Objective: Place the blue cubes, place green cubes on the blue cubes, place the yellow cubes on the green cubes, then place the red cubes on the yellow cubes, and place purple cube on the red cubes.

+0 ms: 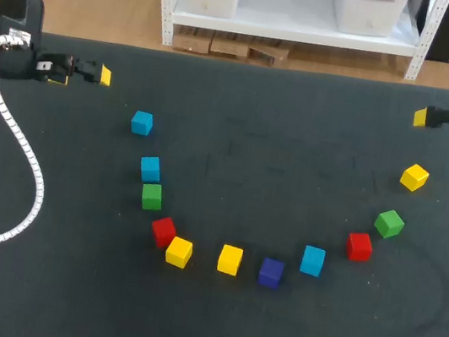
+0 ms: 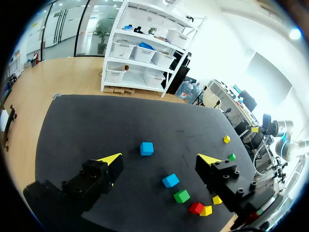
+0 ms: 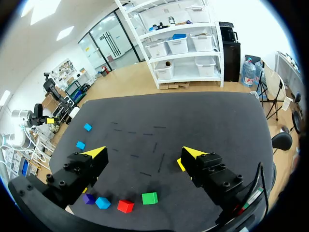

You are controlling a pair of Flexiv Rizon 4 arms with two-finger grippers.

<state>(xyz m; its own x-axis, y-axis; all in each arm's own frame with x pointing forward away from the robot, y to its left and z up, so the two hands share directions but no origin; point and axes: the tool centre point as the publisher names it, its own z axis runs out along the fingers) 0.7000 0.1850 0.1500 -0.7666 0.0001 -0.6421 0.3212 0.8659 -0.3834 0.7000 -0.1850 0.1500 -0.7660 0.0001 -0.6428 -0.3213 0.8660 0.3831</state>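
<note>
Cubes lie in an arc on the black table (image 1: 277, 160). On its left run are two blue cubes (image 1: 141, 123) (image 1: 150, 168), a green cube (image 1: 152, 196), a red cube (image 1: 163, 231) and a yellow cube (image 1: 179, 252). A second yellow cube (image 1: 230, 259), the purple cube (image 1: 271, 272) and a third blue cube (image 1: 312, 260) lie at the front. On the right run are a red (image 1: 358, 246), a green (image 1: 388, 223) and a yellow cube (image 1: 415, 176). My left gripper (image 1: 94, 73) (image 2: 160, 158) is open at the far left, holding nothing. My right gripper (image 1: 437, 119) (image 3: 144, 153) is open at the far right, holding nothing.
A white ribbed cable (image 1: 24, 162) loops over the table's left side, from the left arm toward the front edge. The table's middle, inside the arc, is bare dark mat.
</note>
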